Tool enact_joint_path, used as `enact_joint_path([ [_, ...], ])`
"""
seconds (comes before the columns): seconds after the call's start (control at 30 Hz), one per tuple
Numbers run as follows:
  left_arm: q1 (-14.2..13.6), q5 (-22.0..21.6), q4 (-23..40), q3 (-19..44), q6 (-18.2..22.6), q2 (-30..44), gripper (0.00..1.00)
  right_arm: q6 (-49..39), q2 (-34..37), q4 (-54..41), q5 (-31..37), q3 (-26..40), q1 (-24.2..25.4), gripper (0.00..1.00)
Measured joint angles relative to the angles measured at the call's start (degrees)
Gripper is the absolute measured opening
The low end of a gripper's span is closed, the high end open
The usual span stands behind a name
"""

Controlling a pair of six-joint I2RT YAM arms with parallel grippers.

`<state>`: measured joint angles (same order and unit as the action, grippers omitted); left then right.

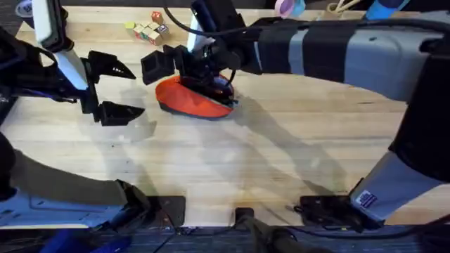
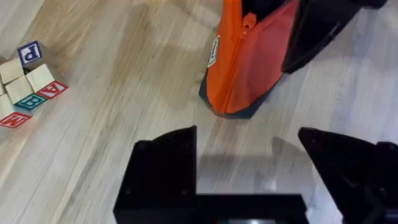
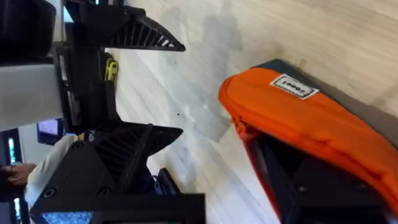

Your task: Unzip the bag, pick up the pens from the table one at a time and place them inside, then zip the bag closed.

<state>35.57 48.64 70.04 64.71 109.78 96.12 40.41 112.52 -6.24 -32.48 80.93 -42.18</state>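
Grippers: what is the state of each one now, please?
Left gripper: open, holding nothing.
Right gripper: at the orange bag; open, holding nothing.

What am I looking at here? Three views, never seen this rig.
Two robot arms work at a wooden table. One camera looks down from above; the other two ride on the wrists. From above, the left pincer hangs open beside an orange pencil pouch, holding nothing. The right arm reaches across, and its pincer is at the top of the pouch; it is open, not gripping. The left wrist camera shows the pouch and alphabet blocks, which lie at the table's far edge.
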Motion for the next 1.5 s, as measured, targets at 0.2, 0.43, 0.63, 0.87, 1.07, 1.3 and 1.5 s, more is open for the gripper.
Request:
enact_joint_path([
  [0.2,0.0,0.0,0.0,0.0,0.0,0.0,0.994,-0.6,-0.1,0.1,-0.8,0.0,1.5,0.996],
  [0.43,0.0,0.0,0.0,0.0,0.0,0.0,0.994,-0.6,-1.4,-0.2,-1.7,0.0,2.6,0.996],
  [0.63,0.0,0.0,0.0,0.0,0.0,0.0,0.993,-2.6,-5.9,0.3,-1.5,0.0,3.2,0.996],
  [0.87,0.0,0.0,0.0,0.0,0.0,0.0,0.993,-3.8,-7.1,-0.2,-1.4,0.0,3.4,0.996],
  [1.07,0.0,0.0,0.0,0.0,0.0,0.0,0.993,-8.3,-7.1,-0.2,-1.4,0.0,3.4,0.997],
  [1.3,0.0,0.0,0.0,0.0,0.0,0.0,0.993,-13.4,-7.1,-8.1,2.5,1.5,3.3,0.996],
  [1.5,0.0,0.0,0.0,0.0,0.0,0.0,0.993,-21.9,-7.1,-18.6,17.3,8.9,-0.5,0.996],
])
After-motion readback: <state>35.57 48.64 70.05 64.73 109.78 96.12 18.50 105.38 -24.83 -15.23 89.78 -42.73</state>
